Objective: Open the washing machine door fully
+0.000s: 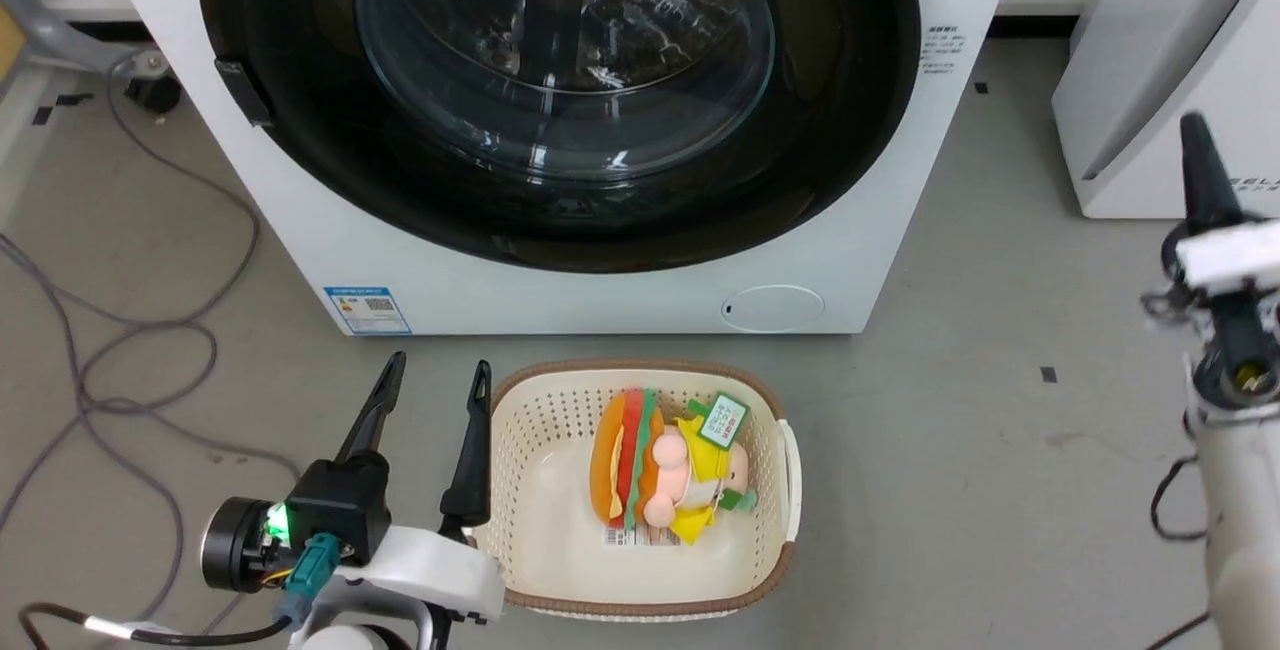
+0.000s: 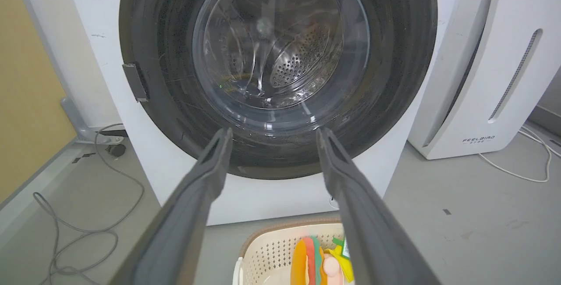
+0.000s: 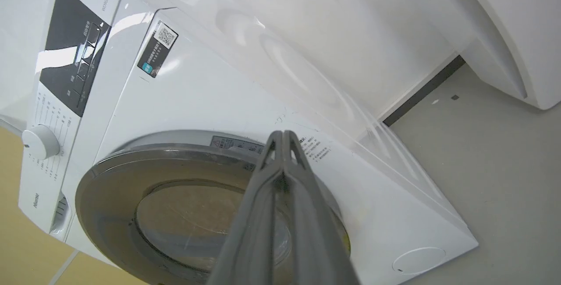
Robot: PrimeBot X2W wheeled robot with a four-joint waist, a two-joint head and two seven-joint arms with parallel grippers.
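Cream basket (image 1: 640, 368) w/ burger plush (image 1: 630, 470), grey cables (image 1: 255, 230) on floor, left, white appliance (image 1: 1130, 80) at right

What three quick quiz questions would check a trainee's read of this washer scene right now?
1. True or false: the washing machine door is shut.
2. Which one is open? A) left pincer B) right pincer
3. Short answer: what holds the plush burger?

Key: 1 true. 2 A; the other's fingers are pressed together. 3 the basket.
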